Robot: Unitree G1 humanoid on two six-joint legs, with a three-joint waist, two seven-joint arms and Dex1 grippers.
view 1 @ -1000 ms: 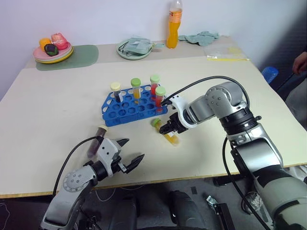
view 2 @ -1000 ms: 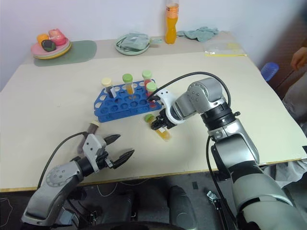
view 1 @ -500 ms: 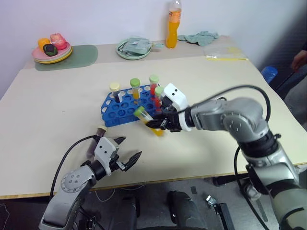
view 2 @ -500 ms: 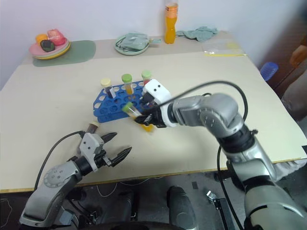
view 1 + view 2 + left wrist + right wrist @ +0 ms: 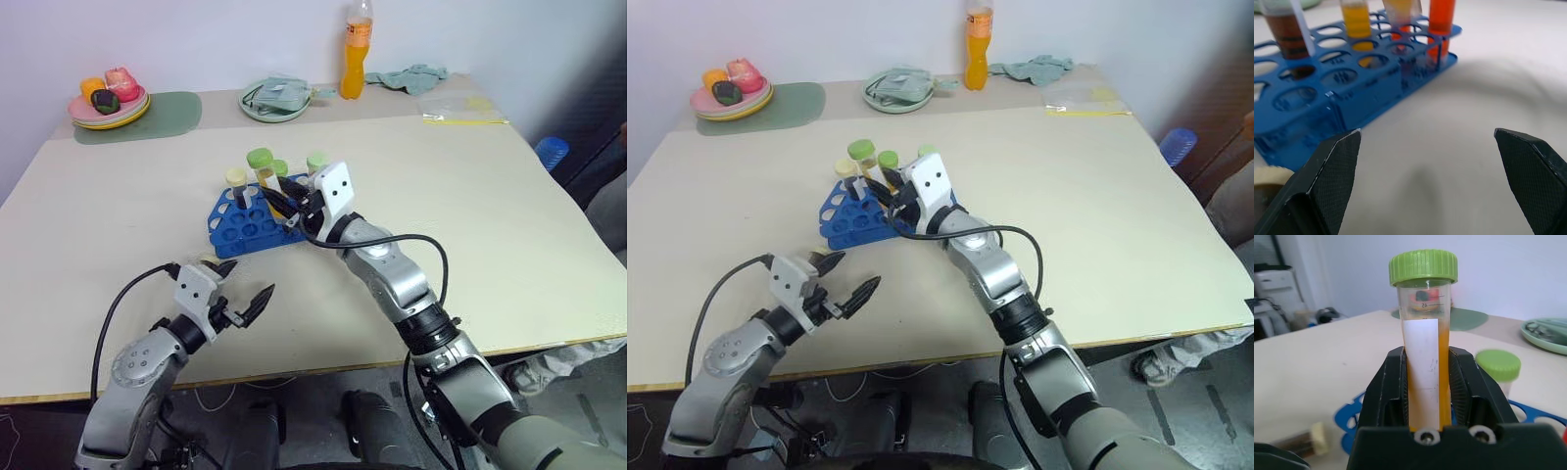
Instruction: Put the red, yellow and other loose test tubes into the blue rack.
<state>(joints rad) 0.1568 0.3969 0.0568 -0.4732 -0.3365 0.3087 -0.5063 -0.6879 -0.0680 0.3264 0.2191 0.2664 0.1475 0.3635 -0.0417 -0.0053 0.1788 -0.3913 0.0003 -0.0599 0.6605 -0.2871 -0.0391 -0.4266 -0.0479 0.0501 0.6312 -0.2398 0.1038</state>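
Note:
The blue rack [image 5: 245, 223] stands mid-table with a cream-capped tube [image 5: 235, 177] and three green-capped tubes upright in it. My right gripper [image 5: 281, 201] is shut on a yellow tube with a green cap [image 5: 261, 159], and holds it upright just above the rack; the right wrist view shows that tube [image 5: 1424, 347] clamped between the pads. A brown tube with a cream cap [image 5: 1303, 439] lies on the table in front of the rack. My left gripper [image 5: 245, 292] hovers open beside it, nothing between its fingers.
At the table's back stand a plate of toy food [image 5: 108, 103] on a green mat [image 5: 157, 116], a green bowl with a cloth [image 5: 276, 98], an orange bottle [image 5: 356, 49], a rag [image 5: 411, 76] and a plastic bag [image 5: 460, 108].
My right gripper closed on the yellow tube, lifted it off the table, swung it left and up to the rack and turned it upright. My left gripper rose a little, still open.

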